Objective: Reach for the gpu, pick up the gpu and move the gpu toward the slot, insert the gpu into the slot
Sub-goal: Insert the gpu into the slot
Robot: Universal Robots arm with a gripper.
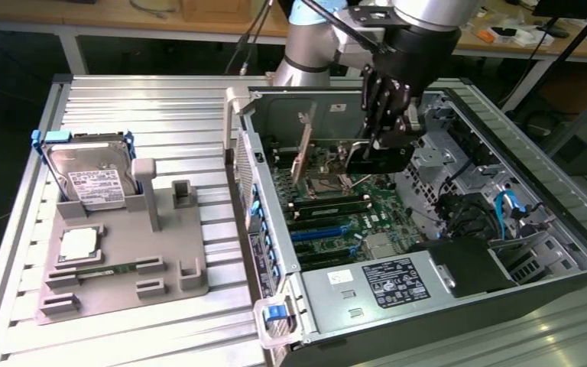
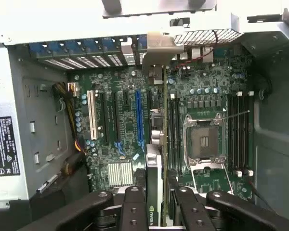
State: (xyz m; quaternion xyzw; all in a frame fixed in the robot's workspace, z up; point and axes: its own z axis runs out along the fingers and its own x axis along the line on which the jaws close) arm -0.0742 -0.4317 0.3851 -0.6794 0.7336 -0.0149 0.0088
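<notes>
A Universal Robots arm's gripper [image 1: 377,153] works inside an open computer case [image 1: 538,229] that stands on the slatted metal table [image 1: 141,99], toward the edge at the exterior view's right. The claw is closed on the gpu [image 2: 153,183], its dark fingers [image 2: 132,202] on either side of the thin card. The card stands on edge over the green motherboard [image 2: 120,144], and its metal end bracket [image 2: 159,45] points to the case's rear wall of slot openings. In the wrist view it runs just beside the long blue expansion slot [image 2: 139,120], between that slot and the empty CPU socket [image 2: 204,142]. By the look of things the reach and the pick-up are done and the card has been carried to the slot area, so the work appears to be well past its midpoint. Insertion is the step in hand. Whether the card's lower edge has met a slot cannot be told, since the fingers and the card's own body hide that line. Near the table's opposite edge, at the exterior view's left, a grey parts fixture [image 1: 120,267] carries a silver hard drive [image 1: 95,180] propped upright, well apart from the case and untouched
</notes>
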